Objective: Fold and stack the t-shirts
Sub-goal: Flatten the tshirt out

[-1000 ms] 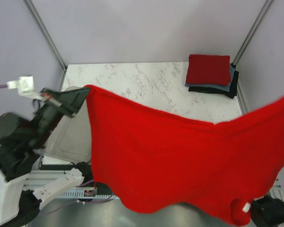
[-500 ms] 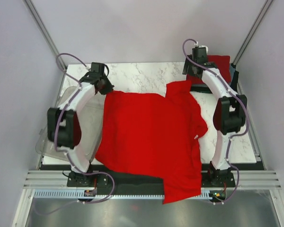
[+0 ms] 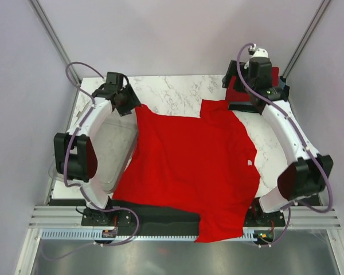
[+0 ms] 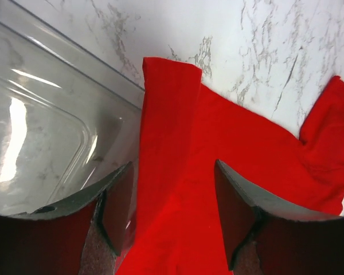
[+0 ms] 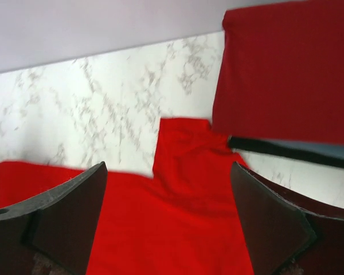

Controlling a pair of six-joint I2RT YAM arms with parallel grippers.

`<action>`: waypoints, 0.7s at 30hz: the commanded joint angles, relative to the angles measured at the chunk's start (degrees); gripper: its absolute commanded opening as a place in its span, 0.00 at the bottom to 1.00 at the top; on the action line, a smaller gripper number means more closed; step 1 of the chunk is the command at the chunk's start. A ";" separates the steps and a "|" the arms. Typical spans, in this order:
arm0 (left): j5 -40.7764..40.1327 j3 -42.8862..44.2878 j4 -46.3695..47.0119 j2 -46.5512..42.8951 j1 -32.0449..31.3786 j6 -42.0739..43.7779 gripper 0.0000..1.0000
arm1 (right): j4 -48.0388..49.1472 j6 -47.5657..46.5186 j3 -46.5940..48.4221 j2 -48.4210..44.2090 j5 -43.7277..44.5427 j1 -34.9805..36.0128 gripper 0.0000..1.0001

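Pale marble counter, grey walls behind.

- Near edge: sleeve of a bright red t-shirt hangs over the counter lip, between the two arm bases.
- Mid counter: the t-shirt's body lies spread flat and open. Small white neck label at its right edge.
- Left: clear plastic bin. The t-shirt's left edge overlaps its right rim.
- Far left corner of the t-shirt: left fingers apart, nothing between them, poised over the cloth beside the bin wall.
- Far side: one sleeve points toward the back corner.
- Far right: right fingers spread wide, empty, above the sleeve and the stack.
- Back right corner: folded dark red tee on top of the stack, with a grey-blue layer and a black layer under it.
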 commanded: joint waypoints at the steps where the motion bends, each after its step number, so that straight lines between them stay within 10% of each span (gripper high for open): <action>1: -2.85 0.75 -2.52 -7.17 1.89 3.94 0.65 | 1.42 2.82 -10.39 -7.73 -4.15 0.88 0.95; 21: 10.06 -29.04 2.39 -25.38 -5.84 5.18 0.55 | 7.66 11.44 -46.00 -30.16 -9.78 5.71 0.95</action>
